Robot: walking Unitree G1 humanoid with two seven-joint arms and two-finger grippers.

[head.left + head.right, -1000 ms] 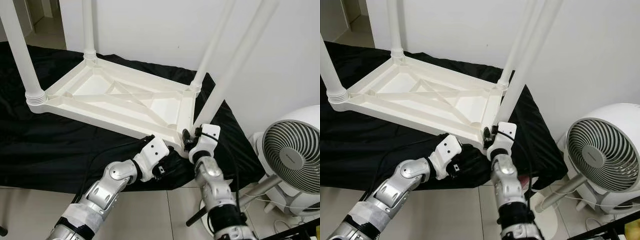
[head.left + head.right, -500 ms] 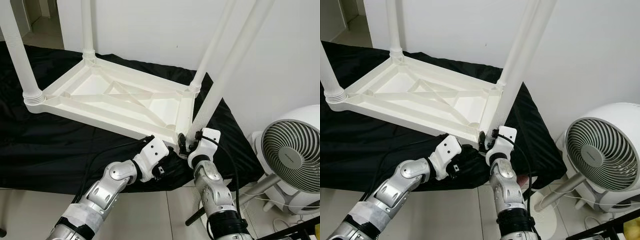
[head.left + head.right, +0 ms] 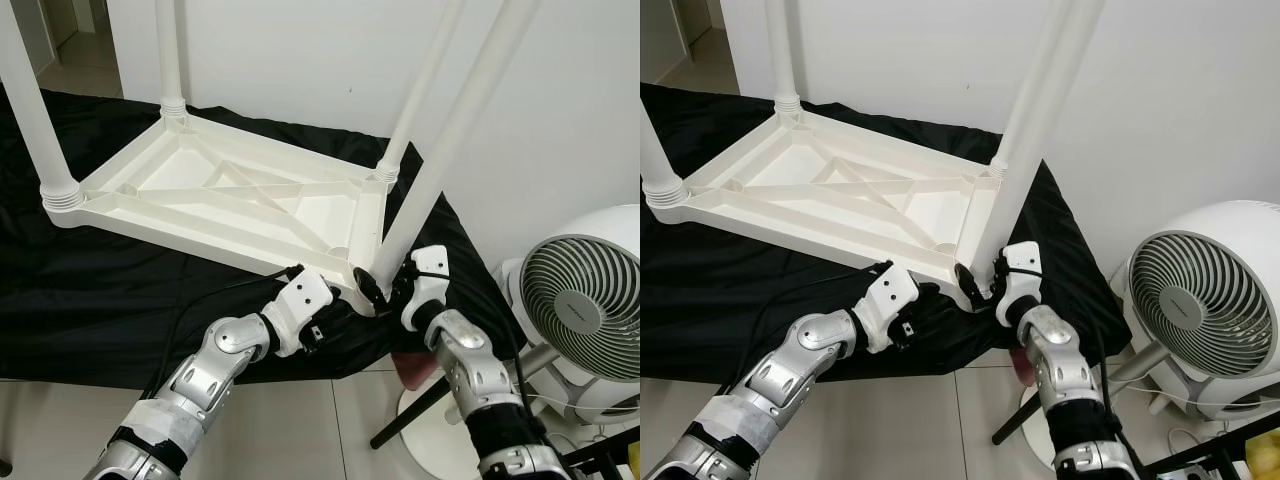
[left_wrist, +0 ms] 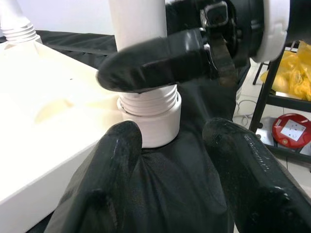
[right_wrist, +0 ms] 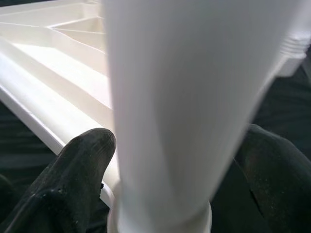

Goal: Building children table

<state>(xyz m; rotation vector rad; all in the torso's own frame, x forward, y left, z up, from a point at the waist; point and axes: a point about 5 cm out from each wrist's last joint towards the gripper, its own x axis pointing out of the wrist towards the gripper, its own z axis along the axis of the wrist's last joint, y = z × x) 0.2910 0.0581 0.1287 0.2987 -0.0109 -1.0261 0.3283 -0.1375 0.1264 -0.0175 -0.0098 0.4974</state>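
The white table top (image 3: 220, 200) lies upside down on a black cloth (image 3: 120, 290), underside ribs up, with three legs already standing in its far-left, far and far-right corners. At the left, the left gripper (image 3: 318, 322) sits low beside the near-right corner of the table top, its fingers (image 4: 112, 160) spread apart and holding nothing — in its wrist view they bracket the corner socket (image 4: 153, 121) from below without visibly clamping it. Next along, the fourth leg (image 3: 440, 150) rises out of that socket, its threaded collar seated at the rim but its long axis leaning up and away to the right, not plumb like the other three. The right gripper (image 3: 385, 285) is open around the leg's lowest stretch, just above the collar, one finger on each side of the tube. The leg therefore stands directly between the right gripper's open fingers, and that arm is plainly the nearer — the left serves only as a brace. My judgement: the coming move must bring the leg upright over the socket and turn it home. To the far right stands a white fan (image 3: 585, 310), well apart from the work.
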